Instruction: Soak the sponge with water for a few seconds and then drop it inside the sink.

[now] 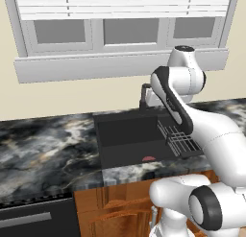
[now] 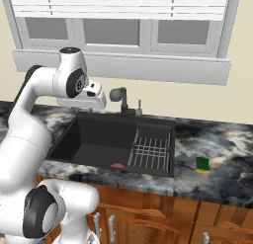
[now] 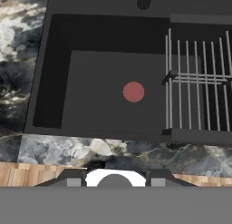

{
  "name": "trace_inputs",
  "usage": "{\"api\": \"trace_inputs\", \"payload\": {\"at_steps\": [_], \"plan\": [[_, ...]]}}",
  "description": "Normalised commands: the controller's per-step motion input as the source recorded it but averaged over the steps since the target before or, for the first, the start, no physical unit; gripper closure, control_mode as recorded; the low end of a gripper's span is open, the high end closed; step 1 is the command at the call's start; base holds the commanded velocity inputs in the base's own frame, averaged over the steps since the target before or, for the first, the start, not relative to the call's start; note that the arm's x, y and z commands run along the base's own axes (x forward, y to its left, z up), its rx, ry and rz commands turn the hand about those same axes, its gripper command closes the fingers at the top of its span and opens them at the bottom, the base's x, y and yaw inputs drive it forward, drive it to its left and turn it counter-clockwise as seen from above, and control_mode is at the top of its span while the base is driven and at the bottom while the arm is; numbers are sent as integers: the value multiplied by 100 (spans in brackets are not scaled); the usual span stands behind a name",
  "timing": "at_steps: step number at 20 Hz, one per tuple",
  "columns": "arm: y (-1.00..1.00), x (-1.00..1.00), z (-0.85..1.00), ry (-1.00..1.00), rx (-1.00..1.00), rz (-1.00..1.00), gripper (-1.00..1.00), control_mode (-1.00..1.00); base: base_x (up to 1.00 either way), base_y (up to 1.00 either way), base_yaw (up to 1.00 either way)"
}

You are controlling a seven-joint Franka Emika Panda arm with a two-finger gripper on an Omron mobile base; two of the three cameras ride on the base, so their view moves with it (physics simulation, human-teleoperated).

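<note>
The claw (image 3: 113, 180) hangs shut and empty above the front edge of the sink (image 3: 54, 73), likely a resting pose before any reach. Farther right, the sponge (image 2: 202, 164) lies on the counter (image 2: 217, 144) beyond the dish rack (image 2: 150, 151), not yet picked up; no water runs from the faucet (image 2: 120, 97).

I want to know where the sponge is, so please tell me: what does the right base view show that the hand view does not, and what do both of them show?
The right base view alone shows the small yellow sponge with a green top, lying on the marble counter right of the basin, plus the dark faucet and the window. Both show a strip of wooden cabinet front below the counter edge. Both show the dark charcoal sink with its red drain spot and the wire dish rack. No water runs in either.
</note>
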Motion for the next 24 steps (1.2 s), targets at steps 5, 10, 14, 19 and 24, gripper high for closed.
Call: {"api": "trace_inputs", "payload": {"at_steps": [5,10,14,19,24], "plan": [[-1,-3,0,0,0,0,-100,-100,0,0,0],[-19,-7,0,0,0,0,-100,-100,0,0,0],[-18,-7,0,0,0,0,-100,-100,0,0,0],[-28,-6,0,0,0,0,-100,-100,0,0,0],[-32,0,0,0,0,0,-100,-100,0,0,0]]}}
